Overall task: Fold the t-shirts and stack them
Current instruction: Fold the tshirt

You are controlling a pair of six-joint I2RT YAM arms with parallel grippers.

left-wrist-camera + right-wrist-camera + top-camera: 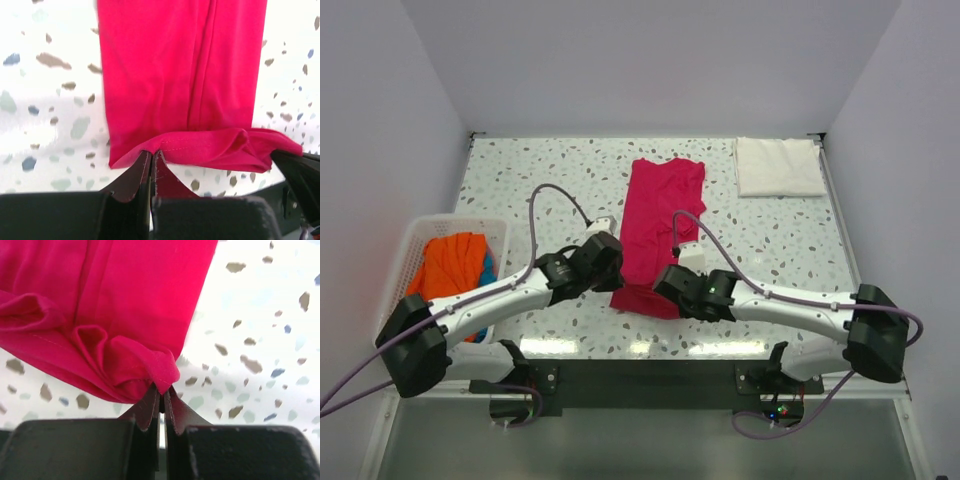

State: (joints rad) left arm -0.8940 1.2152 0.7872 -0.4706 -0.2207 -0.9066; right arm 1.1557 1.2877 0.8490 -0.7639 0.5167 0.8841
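- L tool (pixel 152 157) and R tool (pixel 162 392): both pressed together, each pinching one near corner of the pink shirt (pixel 660 215) at its hem.
- The shirt lies long on the counter (pixel 540 170), folded narrow, collar end far from the arms.
- I think: lift both corners to the same height, carry fwd to the collar end, keep the hem tight btw the tools.
- R corner is bunched; it may fold crooked.
- White shirt (pixel 778 166) lies folded far right.

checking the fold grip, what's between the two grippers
The pink shirt: its near hem spans the gap, one corner pinched by the left gripper, the other by the right gripper. The top view shows it.
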